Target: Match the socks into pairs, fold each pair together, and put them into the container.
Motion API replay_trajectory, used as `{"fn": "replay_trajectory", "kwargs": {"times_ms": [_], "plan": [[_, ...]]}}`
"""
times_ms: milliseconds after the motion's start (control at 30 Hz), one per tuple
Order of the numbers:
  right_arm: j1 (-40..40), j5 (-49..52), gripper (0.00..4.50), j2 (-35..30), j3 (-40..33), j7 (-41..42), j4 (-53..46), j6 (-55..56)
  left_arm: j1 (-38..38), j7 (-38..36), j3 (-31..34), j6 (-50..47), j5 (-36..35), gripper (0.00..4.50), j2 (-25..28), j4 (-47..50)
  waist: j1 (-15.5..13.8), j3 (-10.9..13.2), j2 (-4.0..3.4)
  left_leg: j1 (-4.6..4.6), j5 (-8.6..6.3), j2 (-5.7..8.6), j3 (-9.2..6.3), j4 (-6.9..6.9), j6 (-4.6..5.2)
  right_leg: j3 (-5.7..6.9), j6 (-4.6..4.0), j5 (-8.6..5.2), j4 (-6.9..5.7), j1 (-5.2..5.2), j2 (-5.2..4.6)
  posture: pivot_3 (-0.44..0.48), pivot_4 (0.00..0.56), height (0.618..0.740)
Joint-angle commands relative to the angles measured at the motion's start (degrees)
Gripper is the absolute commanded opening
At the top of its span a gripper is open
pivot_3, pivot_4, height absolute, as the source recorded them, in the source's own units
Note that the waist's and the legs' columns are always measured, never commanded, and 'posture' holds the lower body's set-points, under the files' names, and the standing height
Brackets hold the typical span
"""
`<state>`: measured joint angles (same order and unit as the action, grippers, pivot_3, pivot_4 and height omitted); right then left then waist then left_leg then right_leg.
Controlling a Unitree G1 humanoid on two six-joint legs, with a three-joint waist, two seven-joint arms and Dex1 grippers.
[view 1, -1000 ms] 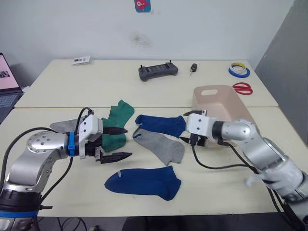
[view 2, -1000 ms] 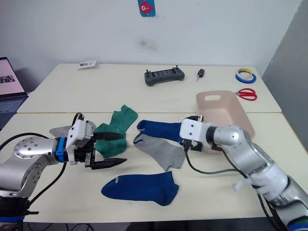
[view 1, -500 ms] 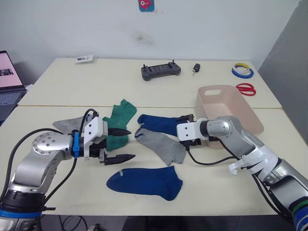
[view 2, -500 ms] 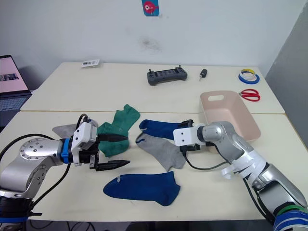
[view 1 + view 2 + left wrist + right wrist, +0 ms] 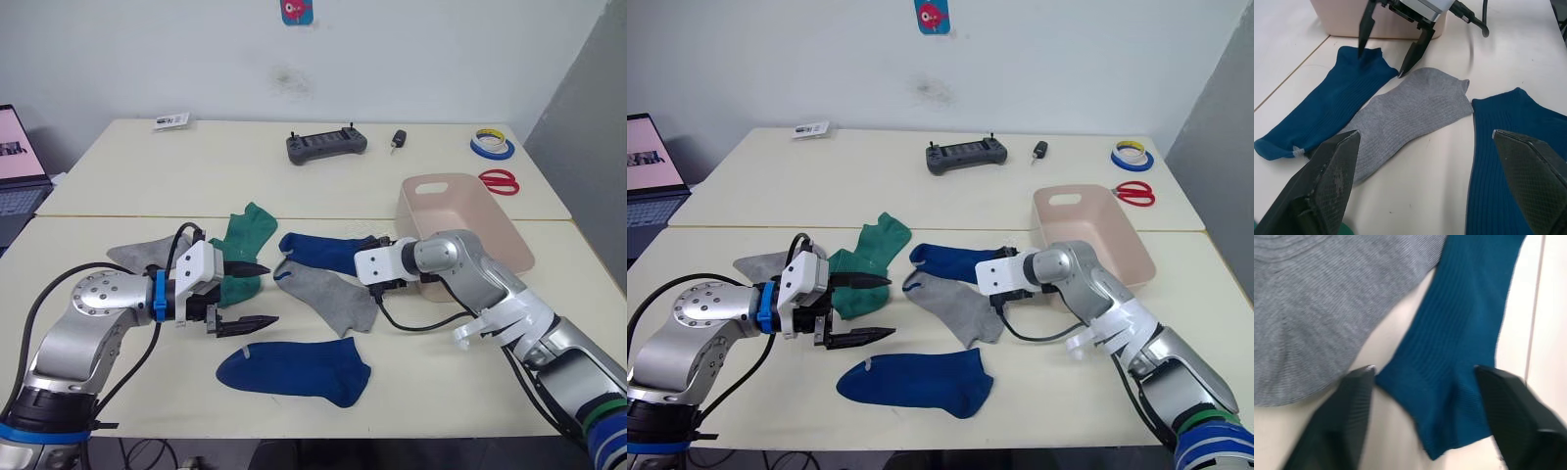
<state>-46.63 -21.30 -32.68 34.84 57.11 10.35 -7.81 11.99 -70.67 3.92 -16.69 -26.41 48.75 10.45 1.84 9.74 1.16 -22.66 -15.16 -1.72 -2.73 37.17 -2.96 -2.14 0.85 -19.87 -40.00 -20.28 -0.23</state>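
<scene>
**Socks spread on the surface, both grippers released**

Loose socks are seen on the pale surface [image 5: 118, 392], all to the left of the container [image 5: 468, 211], which stands upright near the right edge. Nothing can be made out inside it.

Nearest the container a blue sock [image 5: 328, 252] is laid, its cuff end pointing toward the tub. The right gripper [image 5: 1388, 48] is set over that cuff with its fingers spread, one tip on the blue fabric and the other just beside it at the edge of the grey sock [image 5: 328, 297]; nothing is clamped. The grey sock is laid touching the blue one, on the side away from the container and nearer the front edge. A second blue sock [image 5: 294, 370] is stretched out flat in front of the grey one, one corner touching it.

Farther from the container a green sock [image 5: 238, 250] is found, with another grey sock [image 5: 132, 255] beyond it, partly hidden by the left arm. The left gripper [image 5: 253, 294] is held open over the green sock's near end, one finger above the fabric and the other above bare surface.

Behind the container, along the far edge, a controller [image 5: 326, 145], a small dark key fob [image 5: 396, 140], a tape roll [image 5: 489, 145] and red scissors [image 5: 500, 180] are laid well apart from the socks. A card [image 5: 169, 120] is seen at the far left, and a laptop [image 5: 20, 162] beyond it.
</scene>
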Motion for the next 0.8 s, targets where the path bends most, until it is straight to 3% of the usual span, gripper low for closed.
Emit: {"fn": "replay_trajectory", "kwargs": {"times_ms": [33, 200, 600, 800], "plan": [[-0.9, -2.6, 1.94, 0.1, 0.0, 1.3, 2.5, -1.4, 0.6, -0.2, -0.2, 1.4, 0.4, 4.5, -0.3, 0.4, 0.0, 0.0, 0.0, 0.0, 0.0, 0.0, 0.0, 0.0, 0.0, 0.01, 0.0, 0.0, 0.0, 0.0, 0.0, 0.0, 0.15, 0.74], [-1.5, -2.5, 0.13, 1.0, -0.7, 2.0, 2.6, -2.0, 0.1, -0.3, -0.1, 2.5, 0.9, 4.5, -0.3, 0.0, 0.0, 0.0, 0.0, -0.01, 0.0, 0.0, 0.0, 0.0, 0.0, 0.0, 0.0, 0.0, 0.0, -0.01, 0.0, 0.0, 0.15, 0.74], [1.0, 2.7, 0.06, 1.0, -5.8, 4.9, -9.2, -6.5, -0.5, 0.3, 1.9, 5.0, 2.1, 4.5, 0.4, -4.2, 0.0, 0.0, -0.02, -0.12, 0.0, -0.02, -0.01, -0.02, 0.0, 0.01, 0.0, 0.0, 0.0, -0.14, 0.0, 0.0, 0.15, 0.74], [5.7, 5.6, 0.06, 2.6, -10.0, 1.6, -15.5, -9.8, -0.2, 1.2, 3.1, 4.1, 1.0, 4.5, -0.1, -4.7, 0.0, 0.0, -0.02, -0.14, 0.0, -0.01, -0.02, -0.02, 0.0, 0.02, 0.0, 0.0, 0.0, -0.14, -0.01, 0.0, 0.15, 0.74]]}}
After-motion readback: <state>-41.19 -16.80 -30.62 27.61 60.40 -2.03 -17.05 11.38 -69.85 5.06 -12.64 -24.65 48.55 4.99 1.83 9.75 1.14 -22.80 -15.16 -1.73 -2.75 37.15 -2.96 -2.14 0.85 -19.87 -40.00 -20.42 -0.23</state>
